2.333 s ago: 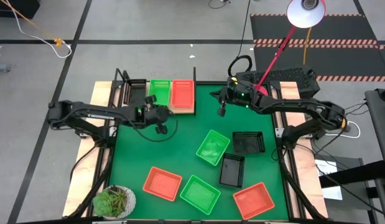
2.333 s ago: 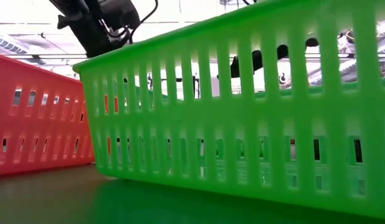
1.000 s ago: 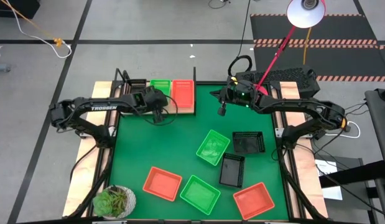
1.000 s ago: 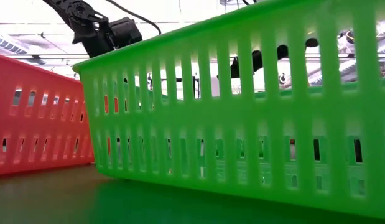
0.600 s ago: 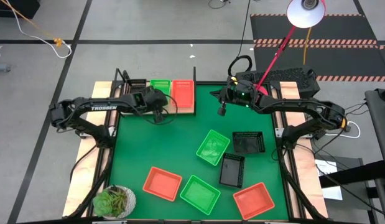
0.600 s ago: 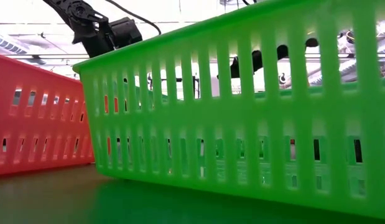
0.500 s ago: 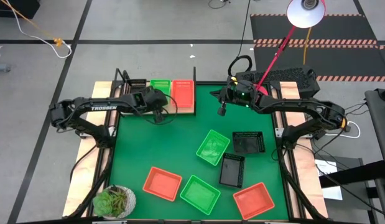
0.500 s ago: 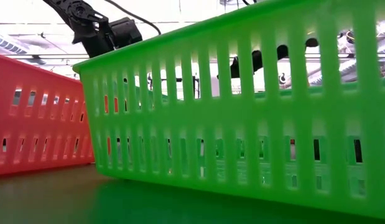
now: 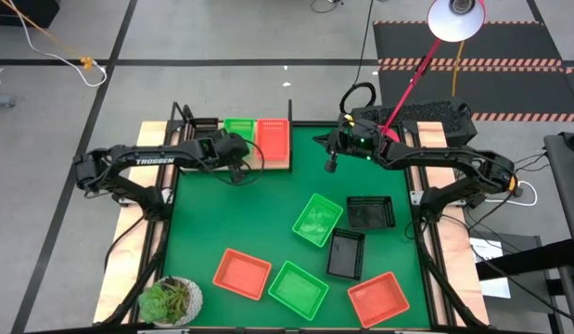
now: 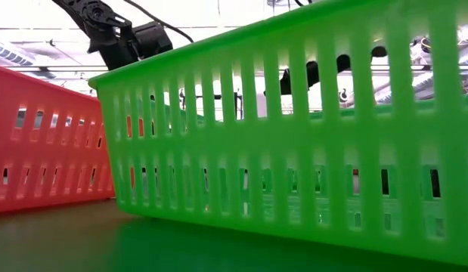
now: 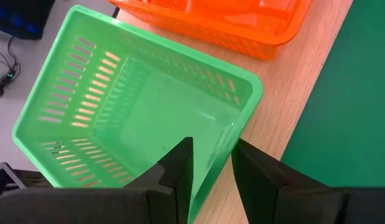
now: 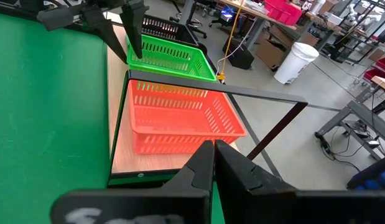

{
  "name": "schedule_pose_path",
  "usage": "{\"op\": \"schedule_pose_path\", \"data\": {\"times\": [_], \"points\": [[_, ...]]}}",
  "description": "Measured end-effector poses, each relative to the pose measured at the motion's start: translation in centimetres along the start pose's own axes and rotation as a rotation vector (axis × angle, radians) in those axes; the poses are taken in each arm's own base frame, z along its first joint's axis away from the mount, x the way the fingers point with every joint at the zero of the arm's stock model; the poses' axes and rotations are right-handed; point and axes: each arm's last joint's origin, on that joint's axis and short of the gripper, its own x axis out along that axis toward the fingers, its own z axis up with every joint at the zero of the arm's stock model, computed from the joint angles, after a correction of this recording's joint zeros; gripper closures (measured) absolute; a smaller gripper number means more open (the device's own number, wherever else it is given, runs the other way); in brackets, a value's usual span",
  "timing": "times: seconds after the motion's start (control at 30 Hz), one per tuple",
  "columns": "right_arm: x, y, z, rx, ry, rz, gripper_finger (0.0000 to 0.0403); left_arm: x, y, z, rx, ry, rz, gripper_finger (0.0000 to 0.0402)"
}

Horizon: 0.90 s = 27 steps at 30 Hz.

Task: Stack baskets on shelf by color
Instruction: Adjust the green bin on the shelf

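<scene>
On the light-wood shelf (image 9: 274,165) at the table's far left, a black basket (image 9: 204,124), a green basket (image 9: 238,128) and a red basket (image 9: 273,139) rest side by side on their bottoms. My left gripper (image 11: 212,163) is open astride the green basket's near wall. My right gripper (image 9: 331,165) hangs shut over the far part of the mat and holds nothing. On the green mat lie two green baskets (image 9: 317,220) (image 9: 299,289), two black baskets (image 9: 371,212) (image 9: 346,253) and two red baskets (image 9: 242,274) (image 9: 377,299). My left gripper comes slanting down from the near left, one finger (image 11: 178,167) inside the green basket and the other (image 11: 257,174) outside its near wall (image 11: 224,149). The gap is wider than the wall. The outer finger lies close to the rim; whether it touches I cannot tell.
A potted plant (image 9: 171,300) stands at the near left corner. A red lamp (image 9: 456,19) leans over the far right. The shelf's thin black uprights (image 12: 267,140) rise beside the red basket. Bare mat lies between the shelf and the loose baskets.
My left gripper went from over the mat toward the far edge and came down astride the green basket's near wall on the shelf. In the last second it has stayed there, its wrist rolling a little. The baskets have not moved.
</scene>
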Motion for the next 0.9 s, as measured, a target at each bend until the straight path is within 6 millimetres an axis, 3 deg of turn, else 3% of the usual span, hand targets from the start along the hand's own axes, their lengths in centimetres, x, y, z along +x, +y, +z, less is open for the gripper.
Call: {"op": "schedule_pose_path", "data": {"times": [0.9], "points": [[0.00, 0.00, 0.00, 0.000, 0.000, 0.000, 0.0397, 0.00, 0.01, 0.01, -0.150, -0.001, 0.002, 0.0291]]}}
